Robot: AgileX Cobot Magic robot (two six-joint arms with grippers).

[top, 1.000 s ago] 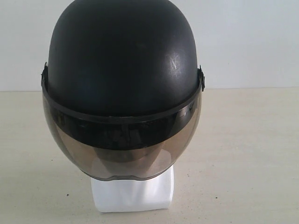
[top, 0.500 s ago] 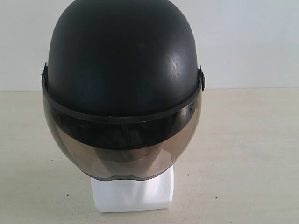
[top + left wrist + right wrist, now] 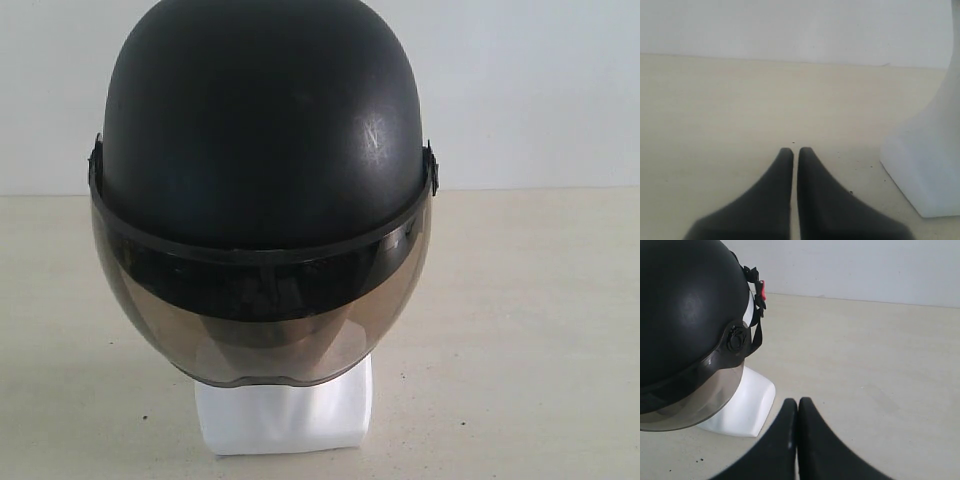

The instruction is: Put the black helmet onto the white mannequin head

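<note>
The black helmet point(image 3: 262, 130) sits on the white mannequin head, its smoky visor point(image 3: 260, 320) down over the face; only the white block base point(image 3: 285, 415) shows below it. The right wrist view shows the helmet point(image 3: 685, 315) from the side, above the base point(image 3: 742, 407). My right gripper point(image 3: 798, 401) is shut and empty, off to the side of the base. My left gripper point(image 3: 795, 149) is shut and empty, low over the table, beside the mannequin's base point(image 3: 925, 170). Neither gripper appears in the exterior view.
A beige tabletop point(image 3: 530, 330) stretches around the mannequin to a white wall point(image 3: 530, 90) behind. The helmet's chin strap with a red buckle point(image 3: 761, 290) hangs at its side.
</note>
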